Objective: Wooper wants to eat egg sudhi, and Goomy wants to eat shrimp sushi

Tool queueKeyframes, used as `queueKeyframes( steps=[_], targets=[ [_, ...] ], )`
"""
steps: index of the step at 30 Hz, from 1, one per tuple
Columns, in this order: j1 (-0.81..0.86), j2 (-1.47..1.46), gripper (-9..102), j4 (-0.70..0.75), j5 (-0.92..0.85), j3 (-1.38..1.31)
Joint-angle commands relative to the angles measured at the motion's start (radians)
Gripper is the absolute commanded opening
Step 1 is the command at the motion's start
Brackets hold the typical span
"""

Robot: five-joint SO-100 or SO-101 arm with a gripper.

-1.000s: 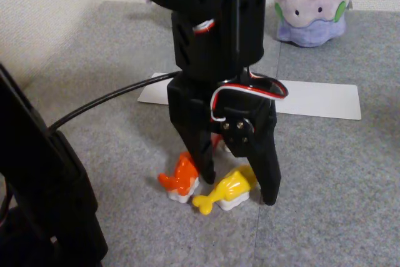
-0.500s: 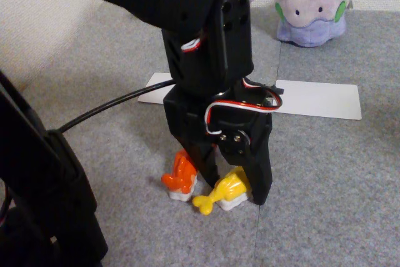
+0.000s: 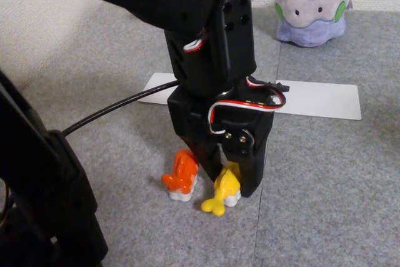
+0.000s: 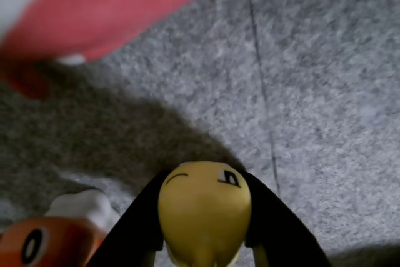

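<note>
Grey nubby carpet (image 3: pixel 325 186) underlies the black gripper (image 3: pixel 232 186) clamped on the glossy, rounded yellow egg sudhi (image 3: pixel 224 193).

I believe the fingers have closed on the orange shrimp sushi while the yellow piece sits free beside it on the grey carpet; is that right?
Not quite: the pieces are swapped. The gripper is shut on the yellow egg sushi, and the orange shrimp sushi sits free beside it on the grey carpet. The wrist view shows it best, with the black fingers on either side of the yellow piece.

From where I stand, nothing here carries readable writing: no labels, brands, numbers or signs on anything in sight.
</note>
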Motion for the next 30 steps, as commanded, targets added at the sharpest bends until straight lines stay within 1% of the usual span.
queueKeyframes(
  steps=[1,9,13,16,21,30],
  targets=[
    [-0.006,0.005,7,0.051,0.028,0.0],
    [-0.023,0.153,7,0.14,0.069,-0.054],
    [-0.072,0.235,7,0.201,0.1,-0.118],
    [-0.147,0.267,7,0.255,0.146,-0.193],
    [-0.301,0.278,7,0.305,0.221,-0.345],
    [-0.552,0.249,7,0.285,0.288,-0.518]
  ],
)
